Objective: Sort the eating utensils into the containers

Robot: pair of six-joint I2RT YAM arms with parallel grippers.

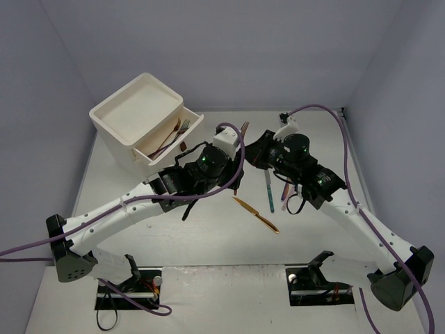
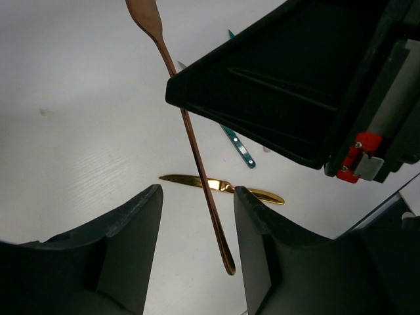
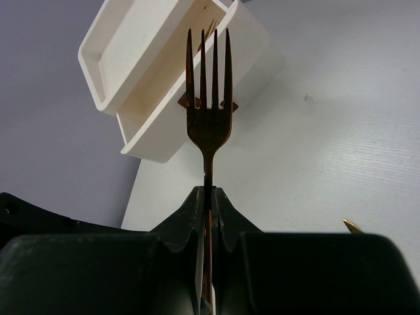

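Note:
My right gripper (image 3: pixel 209 193) is shut on the neck of a copper-pink fork (image 3: pixel 209 121), tines up, in front of the white cabinet (image 3: pixel 131 46). In the top view this fork (image 1: pixel 241 139) hangs above the table between both grippers. My left gripper (image 2: pixel 197 197) is open, and the fork's handle end (image 2: pixel 220 236) hangs between its fingers with a gap on each side. The right gripper's black body (image 2: pixel 289 98) fills the upper right of the left wrist view. A gold knife (image 1: pixel 256 213) and a teal utensil (image 1: pixel 268 189) lie on the table. One drawer (image 1: pixel 182 136) is pulled out with several utensils inside.
The white cabinet (image 1: pixel 135 111) stands at the back left, its pulled-out drawer facing the arms. Purple cables loop over both arms. The gold knife (image 2: pixel 223 187) and teal utensil (image 2: pixel 237 147) lie on the table below the left gripper.

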